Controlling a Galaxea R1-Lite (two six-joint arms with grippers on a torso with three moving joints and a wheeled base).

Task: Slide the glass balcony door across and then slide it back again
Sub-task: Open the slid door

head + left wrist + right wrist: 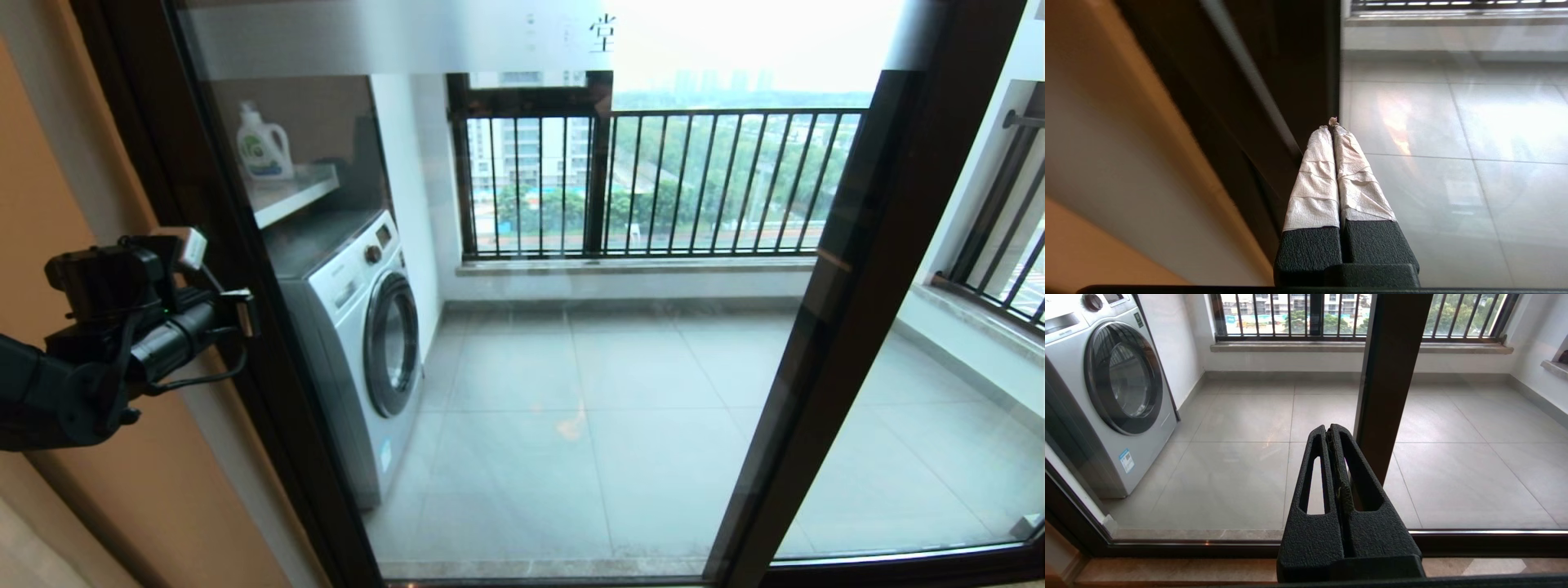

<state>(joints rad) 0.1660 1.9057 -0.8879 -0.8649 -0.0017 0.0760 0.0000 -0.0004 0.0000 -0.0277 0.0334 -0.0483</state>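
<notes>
The glass balcony door (612, 367) fills the head view, with a frosted top strip and a Chinese character (602, 33). Its dark left frame (192, 163) runs beside the wall. A dark upright (849, 327) stands at the right. No bar handle shows. My left arm (122, 327) reaches toward the left frame. The left gripper (1331, 124) is shut, with white-taped fingers (1314, 183). Its tips are at the line where the dark frame (1290, 61) meets the glass (1453, 143); contact is unclear. My right gripper (1328, 430) is shut and empty, low before the glass beside the upright (1392, 375).
Behind the glass are a washing machine (359, 327), a shelf with a detergent bottle (263, 143), grey floor tiles and an outer window with black railings (653, 184). An orange-beige wall (49, 204) lies left of the frame. The floor track (1167, 543) runs along the bottom.
</notes>
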